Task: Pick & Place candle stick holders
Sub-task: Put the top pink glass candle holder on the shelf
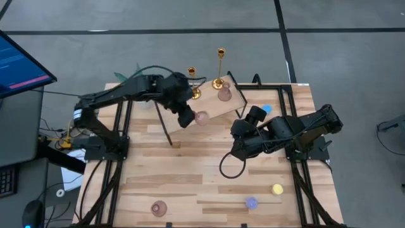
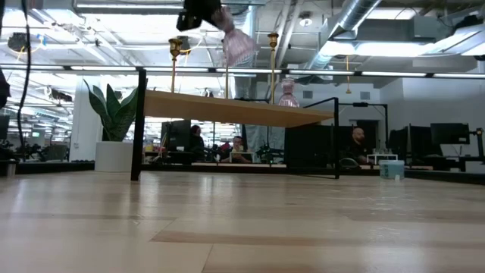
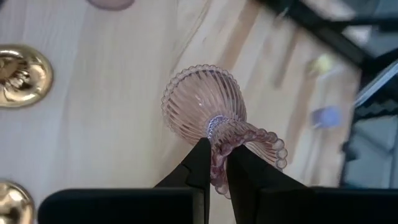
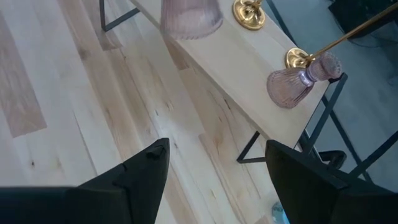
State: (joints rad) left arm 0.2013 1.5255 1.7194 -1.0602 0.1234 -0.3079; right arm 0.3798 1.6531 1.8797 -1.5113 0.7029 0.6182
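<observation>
Left wrist view shows my left gripper (image 3: 213, 163) pinched on a ribbed pink glass candle holder (image 3: 208, 111), held above the raised wooden shelf (image 1: 212, 109) for placing, while my right gripper (image 4: 214, 168) waits partly open.

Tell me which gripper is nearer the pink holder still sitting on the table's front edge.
Left, narrowly. The left gripper, shut on another pink holder, is up by the shelf; the right gripper waits mid-table, open. Both are far from the front pink holder.

Left tool (image 1: 187, 120) pinched closed (arm extended), right tool (image 1: 235, 152) spread apart
</observation>
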